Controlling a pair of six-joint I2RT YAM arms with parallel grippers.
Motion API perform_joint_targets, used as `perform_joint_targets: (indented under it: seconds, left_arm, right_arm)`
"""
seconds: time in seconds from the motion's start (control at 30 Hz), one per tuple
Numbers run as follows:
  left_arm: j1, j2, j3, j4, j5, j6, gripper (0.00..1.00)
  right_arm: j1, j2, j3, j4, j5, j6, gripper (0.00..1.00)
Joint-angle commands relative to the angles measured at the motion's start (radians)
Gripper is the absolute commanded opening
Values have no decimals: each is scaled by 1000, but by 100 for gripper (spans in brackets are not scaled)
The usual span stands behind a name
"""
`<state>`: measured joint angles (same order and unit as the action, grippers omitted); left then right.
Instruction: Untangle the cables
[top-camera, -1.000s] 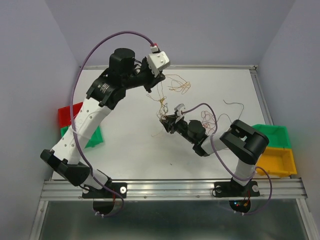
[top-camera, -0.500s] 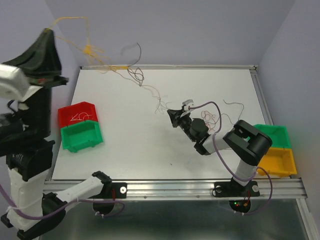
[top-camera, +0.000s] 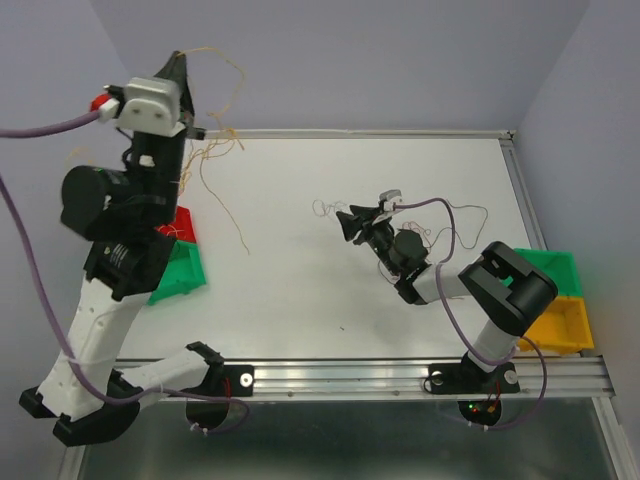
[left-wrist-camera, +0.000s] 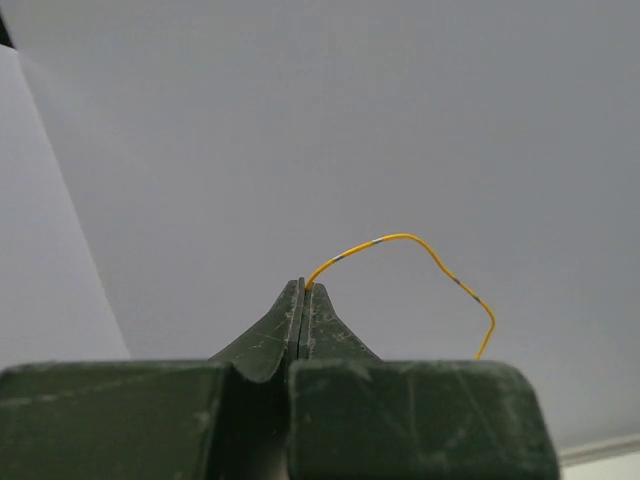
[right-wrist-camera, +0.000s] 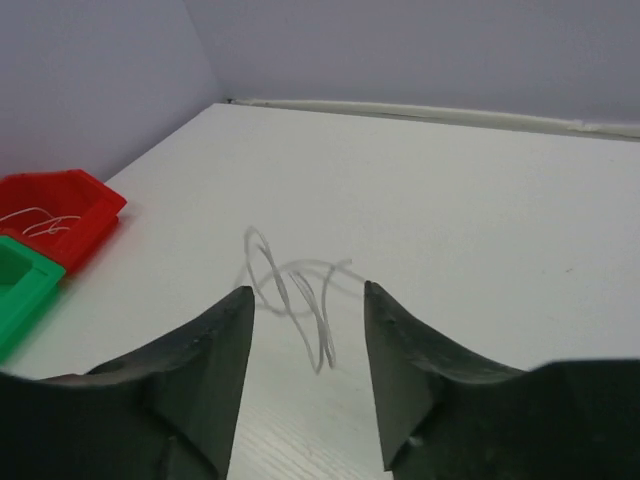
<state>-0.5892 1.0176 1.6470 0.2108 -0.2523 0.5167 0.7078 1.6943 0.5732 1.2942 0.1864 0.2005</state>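
Observation:
My left gripper is raised high at the far left and shut on a yellow cable pinched at its fingertips. From it a loose bunch of yellow cables hangs, one strand reaching down to the table. My right gripper is low over the middle of the table, open, with nothing between its fingers. A pale looped cable is moving in the air over the table just beyond its tips, also in the top view. More thin cables lie by the right arm's forearm.
A red bin and a green bin sit at the table's left edge; the red one holds a pale wire. A green bin and a yellow bin sit at the right edge. A dark strand lies apart at right.
The left arm rose from the tangle at mid-table and swung left, drawing the yellow cables out and free. The right gripper stayed near mid-table and now stands open, only the pale loop before it.

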Motion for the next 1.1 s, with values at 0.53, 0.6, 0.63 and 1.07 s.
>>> perform_joint_targets:
  seconds: [0.53, 0.6, 0.63, 1.07]
  left_arm:
    - [-3, 78, -263, -152, 600, -149, 0]
    - [-4, 104, -268, -174, 660, -156, 0]
    - [-3, 110, -273, -177, 679, -156, 0]
    - [-3, 110, -280, -240, 838, -230, 0]
  right_arm:
    - [2, -65, -84, 371, -536, -6, 90]
    - [2, -53, -69, 379, -503, -7, 90]
    - [2, -44, -59, 379, -495, -7, 90]
    - [2, 160, 143, 415, -525, 47, 83]
